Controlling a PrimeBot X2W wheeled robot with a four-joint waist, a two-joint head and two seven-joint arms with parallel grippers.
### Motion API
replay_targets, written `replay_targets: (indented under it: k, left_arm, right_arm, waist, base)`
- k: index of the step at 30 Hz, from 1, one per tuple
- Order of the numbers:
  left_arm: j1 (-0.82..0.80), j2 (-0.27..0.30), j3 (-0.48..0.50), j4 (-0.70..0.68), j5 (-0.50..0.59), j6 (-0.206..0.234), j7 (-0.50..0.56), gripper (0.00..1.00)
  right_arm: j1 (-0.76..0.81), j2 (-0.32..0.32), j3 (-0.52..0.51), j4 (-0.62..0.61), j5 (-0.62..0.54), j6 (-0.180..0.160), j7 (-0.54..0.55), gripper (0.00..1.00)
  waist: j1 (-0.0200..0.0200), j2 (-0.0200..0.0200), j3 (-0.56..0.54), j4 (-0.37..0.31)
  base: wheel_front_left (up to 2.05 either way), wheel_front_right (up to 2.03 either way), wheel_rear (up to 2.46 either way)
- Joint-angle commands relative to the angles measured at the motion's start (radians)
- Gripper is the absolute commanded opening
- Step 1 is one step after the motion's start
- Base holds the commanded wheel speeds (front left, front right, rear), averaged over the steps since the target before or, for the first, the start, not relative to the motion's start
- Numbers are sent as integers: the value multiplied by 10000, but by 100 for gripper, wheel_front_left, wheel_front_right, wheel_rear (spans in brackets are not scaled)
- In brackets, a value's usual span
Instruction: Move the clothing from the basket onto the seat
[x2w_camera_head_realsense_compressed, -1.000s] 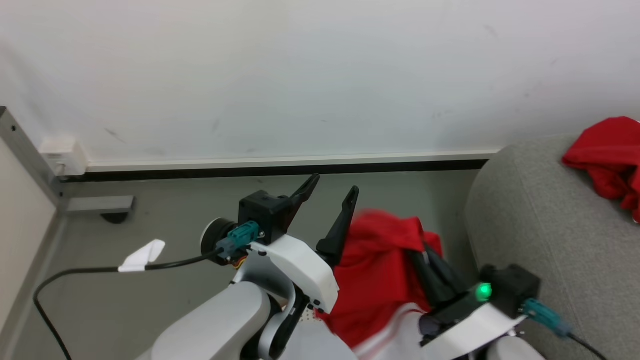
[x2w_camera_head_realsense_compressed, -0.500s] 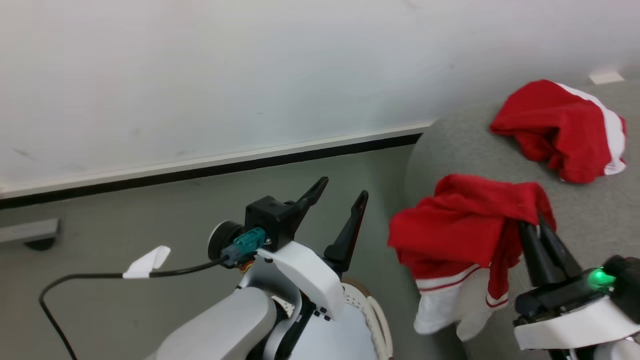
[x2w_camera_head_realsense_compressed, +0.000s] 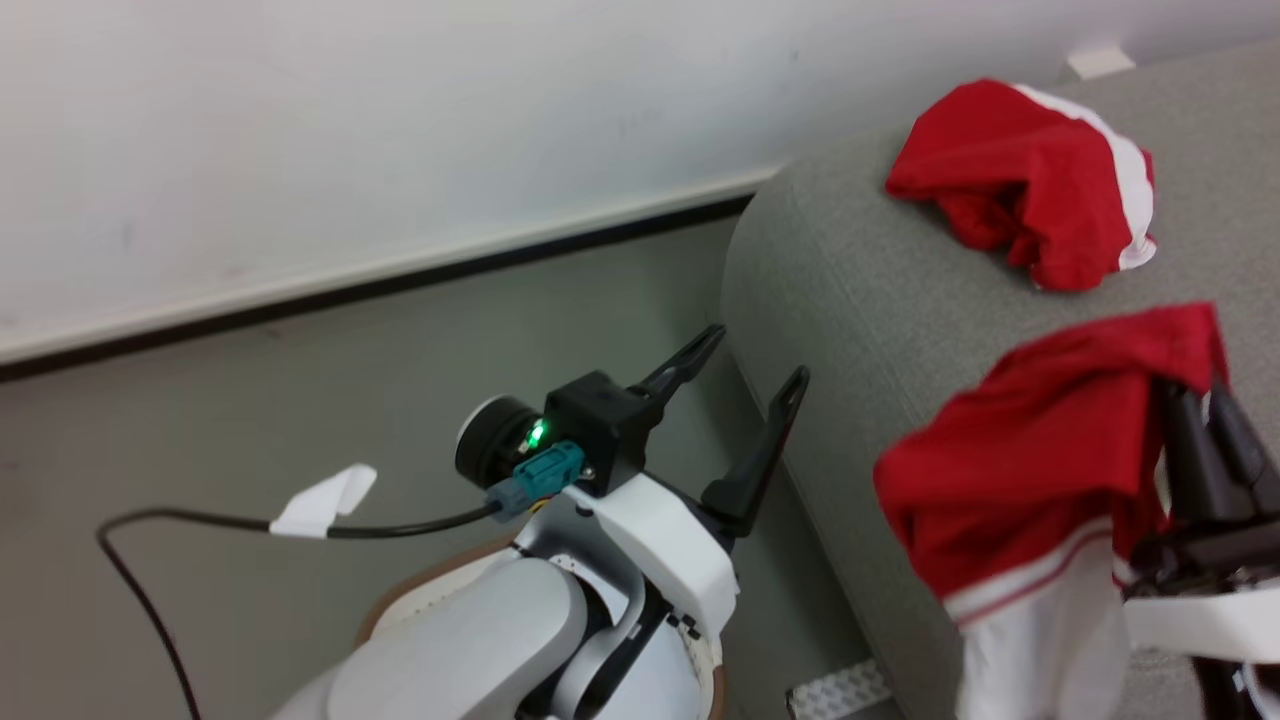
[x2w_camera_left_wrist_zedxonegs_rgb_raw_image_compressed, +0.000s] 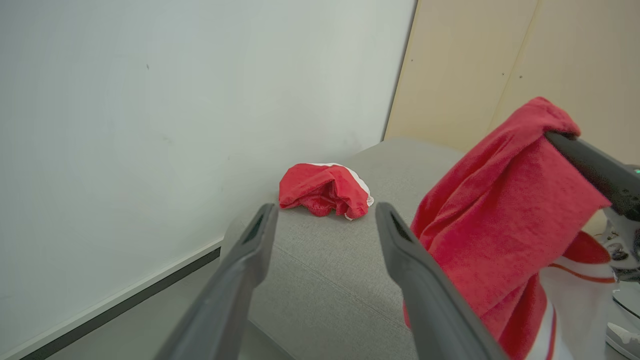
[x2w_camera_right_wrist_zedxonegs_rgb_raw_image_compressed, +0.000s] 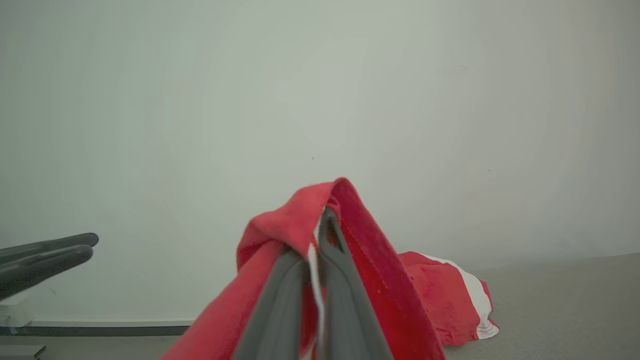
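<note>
My right gripper is shut on a red jersey with a white striped hem, one piece of the clothing. It hangs over the grey seat near its front edge. In the right wrist view the cloth drapes over my closed right gripper. A second red jersey lies crumpled farther back on the seat. My left gripper stands open and empty beside the seat's rounded corner. The basket's brown rim peeks out under my left arm. In the left wrist view the held jersey hangs right of my open left gripper.
A white wall with a dark baseboard runs behind the grey floor. A black cable with a white tag trails from my left wrist. A small ribbed plate lies at the seat's foot. A beige panel stands behind the seat.
The head camera has swung right, bringing more of the seat into view. My right gripper has carried the jersey from beside the left arm to over the seat. The left gripper stays open.
</note>
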Motion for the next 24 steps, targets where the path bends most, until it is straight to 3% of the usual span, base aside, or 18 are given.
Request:
replay_targets:
  k: [1,10,17,24]
  left_arm:
    - [-353,29,-82,-178,252,-44,180,100]
    - [-2187,21,-466,-709,1046,-546,1063,100]
    - [-3604,-252,-419,-788,1526,-977,1251,100]
    - [-4056,-485,-162,-796,1502,-1122,741,100]
  right_arm:
    - [-526,36,-269,20,87,-22,-44,0]
    - [-4155,-333,-1539,1752,113,-22,-10,0]
    - [-8452,-1725,-3372,4508,-887,-22,253,0]
    - [-11758,-3095,-5430,7140,-3025,-22,165,0]
  waist:
    - [0,-1,837,-23]
    - [0,-1,3500,645]
    - [0,-1,5378,1448]
    - [0,-1,6602,2371]
  base:
    - [0,0,0]
    - [0,0,0]
    - [0,0,0]
    - [0,0,0]
